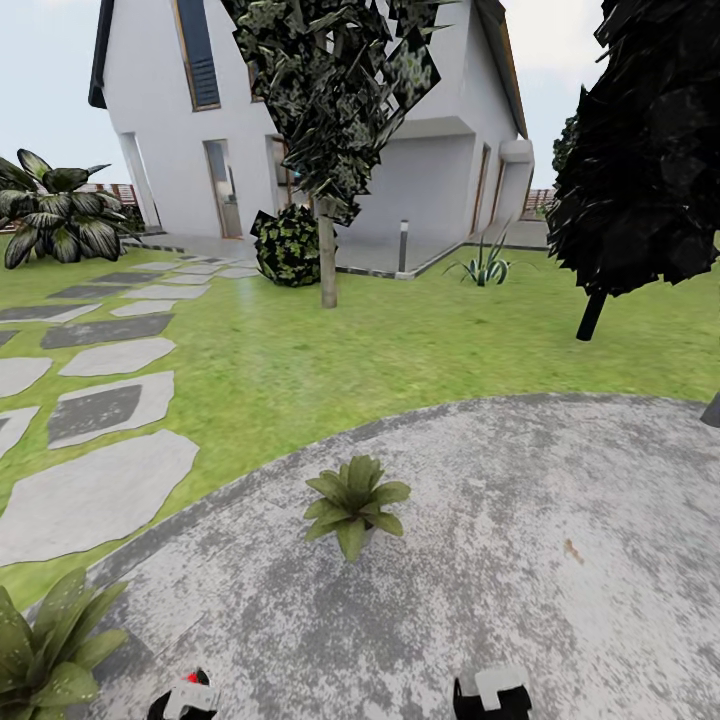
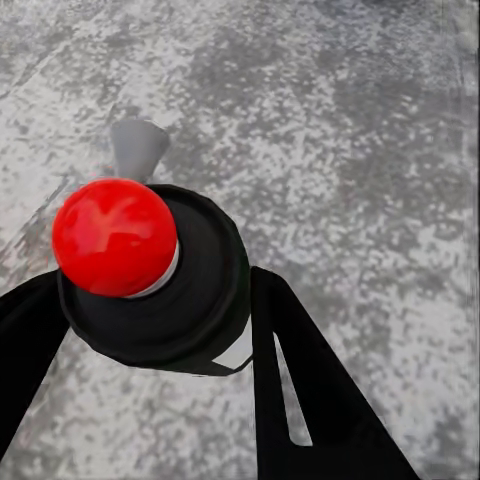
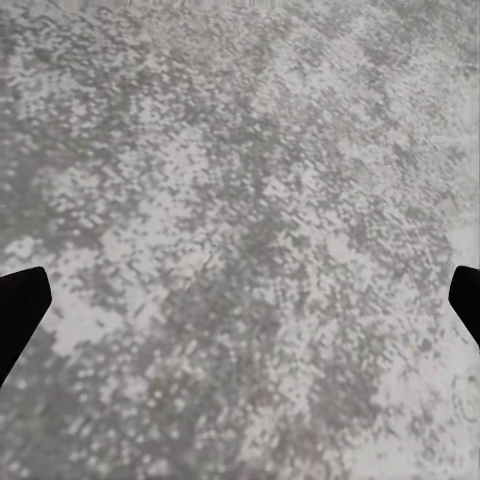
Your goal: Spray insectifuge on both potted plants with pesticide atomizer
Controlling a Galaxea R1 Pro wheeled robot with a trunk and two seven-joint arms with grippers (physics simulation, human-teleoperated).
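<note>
Left claw (image 2: 150, 330) clamps the atomizer (image 2: 150, 270); right claw (image 3: 240, 300) spread over patio (image 1: 520, 560); plant (image 1: 352, 503) mid-frame, bare paving right.

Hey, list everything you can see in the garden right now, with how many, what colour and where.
Potted plant: one, green, on the patio ahead.
Second potted plant: one, green, low left, at the patio's edge.
Atomizer: one, black top with red knob and grey nozzle, between the left fingers.
Patio: one, grey mottled, in front.
Stepping stones: several, grey, left on the lawn.
Lawn: green, beyond the patio.
House: one, white, far end.
Trees: two, dark, centre and right.
Left gripper: black, shut on the atomizer.
Right gripper: black, open over the patio.
</note>
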